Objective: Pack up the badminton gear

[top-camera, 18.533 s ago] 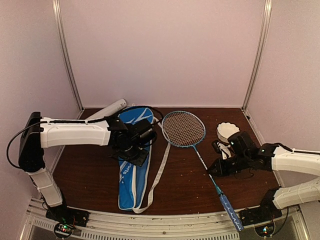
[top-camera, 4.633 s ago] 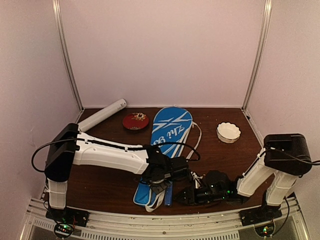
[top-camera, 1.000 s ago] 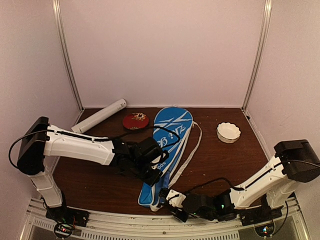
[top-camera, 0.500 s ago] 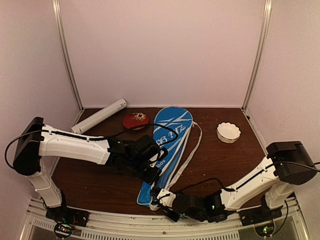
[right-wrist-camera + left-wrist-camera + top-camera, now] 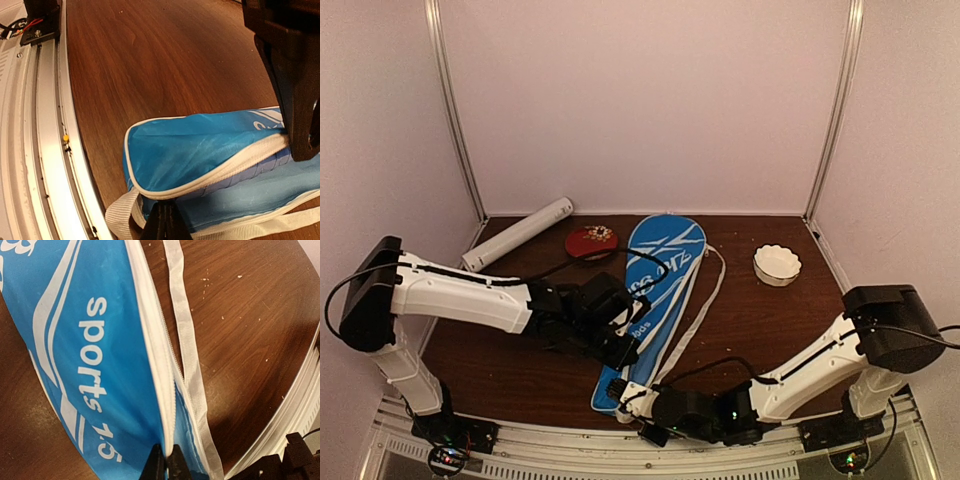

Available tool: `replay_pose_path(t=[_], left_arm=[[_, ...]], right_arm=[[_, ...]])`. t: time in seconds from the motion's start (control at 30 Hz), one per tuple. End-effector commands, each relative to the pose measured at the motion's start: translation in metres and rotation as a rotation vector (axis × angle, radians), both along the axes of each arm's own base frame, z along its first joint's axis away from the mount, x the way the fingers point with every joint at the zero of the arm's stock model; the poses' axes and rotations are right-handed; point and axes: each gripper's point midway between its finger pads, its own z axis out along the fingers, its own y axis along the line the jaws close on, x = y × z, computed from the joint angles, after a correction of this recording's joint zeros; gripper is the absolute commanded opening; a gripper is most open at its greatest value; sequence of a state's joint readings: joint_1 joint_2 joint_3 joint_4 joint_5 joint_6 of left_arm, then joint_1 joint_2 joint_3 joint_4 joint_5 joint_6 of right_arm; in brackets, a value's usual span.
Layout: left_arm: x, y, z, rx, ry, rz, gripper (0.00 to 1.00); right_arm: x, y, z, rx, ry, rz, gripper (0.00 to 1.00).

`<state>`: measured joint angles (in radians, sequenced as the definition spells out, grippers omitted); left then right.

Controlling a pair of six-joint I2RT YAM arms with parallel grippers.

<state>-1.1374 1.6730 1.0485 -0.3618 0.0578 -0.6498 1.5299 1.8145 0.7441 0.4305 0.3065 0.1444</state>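
- Location: racket bag (image 5: 657, 270) flat on table (image 5: 770, 320), mid-field. Round end toward back wall, narrow end at near edge by the rail.
- Left gripper (image 5: 165, 466): pressed together, pinching white zip seam (image 5: 156, 355) on the bag's side, up from the narrow end.
- Right gripper (image 5: 162, 220): pressed together at the narrow end, under the piped edge, just beside strap (image 5: 125, 212). Looks like a nip on fabric or zip pull; cannot tell which.
- Gap in seam near the narrow end, seen from right wrist. Ribbed blue inside, maybe a racket handle, unconfirmed.
- Handling guess: thin nylon, light, floppy, slick. Probably slides on the wood and bunches if pulled one-handed.
- Likely stiffer along piping and zip tape, so take hold there, not on the printed panel.
- Needs counter-hold: one pinch anchoring the seam, the other drawing along it.
- Keep loose strap clear of zip; snag risk.
- White tube (image 5: 517, 233) back-left, well apart from bag, not packed.
- Shuttlecocks not visible.
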Motion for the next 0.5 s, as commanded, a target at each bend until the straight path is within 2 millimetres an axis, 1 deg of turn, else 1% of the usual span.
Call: replay_pose_path(t=[0.0,0.17,0.3,0.33,0.47], left_arm=[[-0.027,-0.017,0.02,-0.125,0.082,-0.073,0.0],[-0.03,-0.016,0.018,-0.139,0.098,-0.066,0.0],[-0.031,-0.014,0.012,-0.13,0.101,-0.066,0.0],[-0.03,-0.013,0.009,-0.123,0.099,-0.066,0.0],[-0.03,-0.008,0.003,-0.098,0.095,-0.061,0.0]], right_arm=[[0.029,0.011,0.014,0.022,-0.056,-0.072,0.0],[0.038,0.016,0.011,0.012,-0.062,-0.089,0.0],[0.038,0.015,0.003,-0.009,-0.063,-0.082,0.0],[0.038,0.015,0.001,-0.014,-0.061,-0.081,0.02],[0.038,0.016,0.001,-0.011,-0.053,-0.079,0.03]])
